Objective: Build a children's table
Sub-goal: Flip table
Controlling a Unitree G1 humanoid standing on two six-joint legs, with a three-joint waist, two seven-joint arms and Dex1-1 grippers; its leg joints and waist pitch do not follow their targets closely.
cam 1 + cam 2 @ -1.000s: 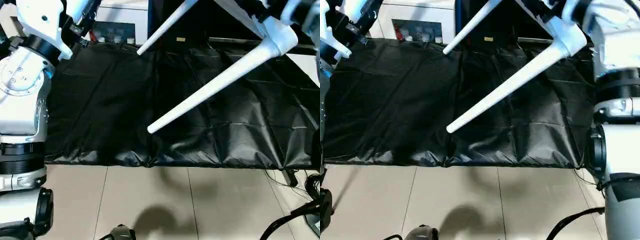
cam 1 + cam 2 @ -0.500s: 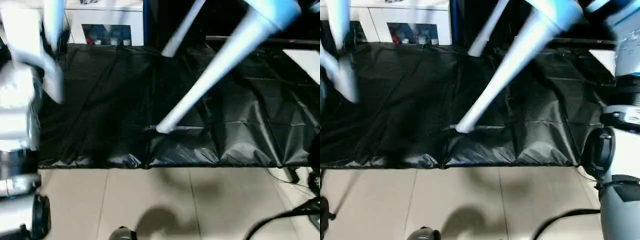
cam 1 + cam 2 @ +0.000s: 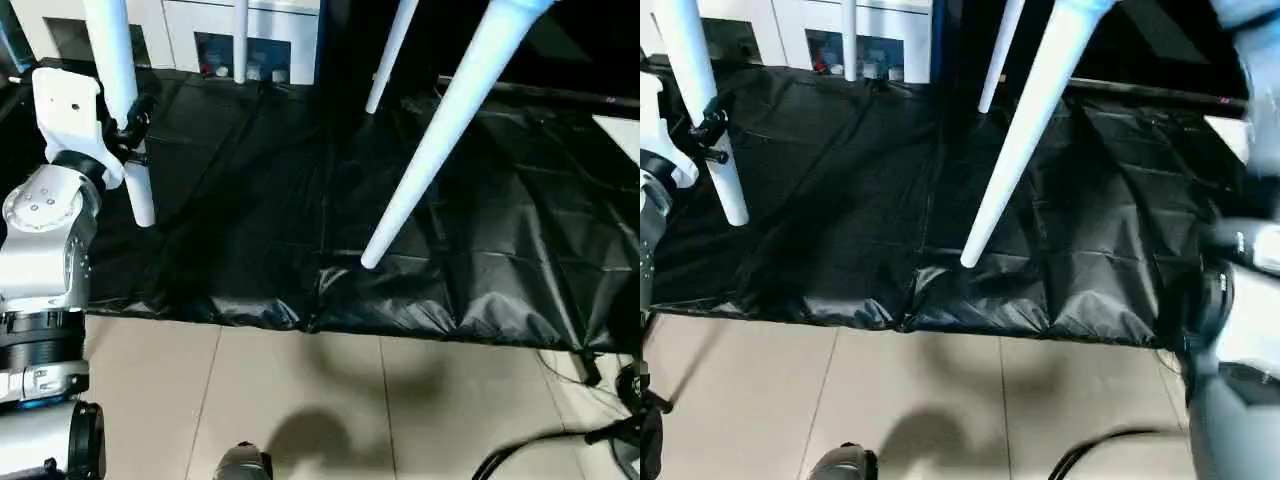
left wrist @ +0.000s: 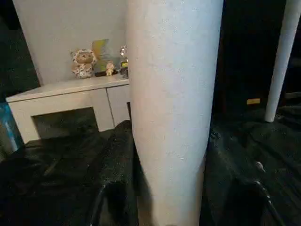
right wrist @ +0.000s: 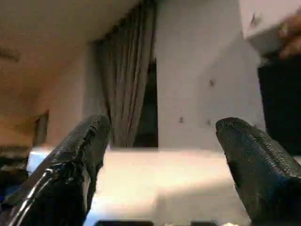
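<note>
Table legs (image 3: 440,135) hung raised over the black-covered bench (image 3: 250,200) as I watched, my left gripper (image 3: 135,120) clamped around one leg (image 4: 171,113), my right gripper (image 5: 160,165) spread wide, holding nothing.

You see a crinkled black sheet (image 3: 250,220) spread over a bench above beige floor tiles (image 3: 330,400). Behind it stands a white cabinet (image 3: 215,40); a small plush toy (image 4: 83,63) sits on its top, against a pale wall (image 4: 66,28).
</note>
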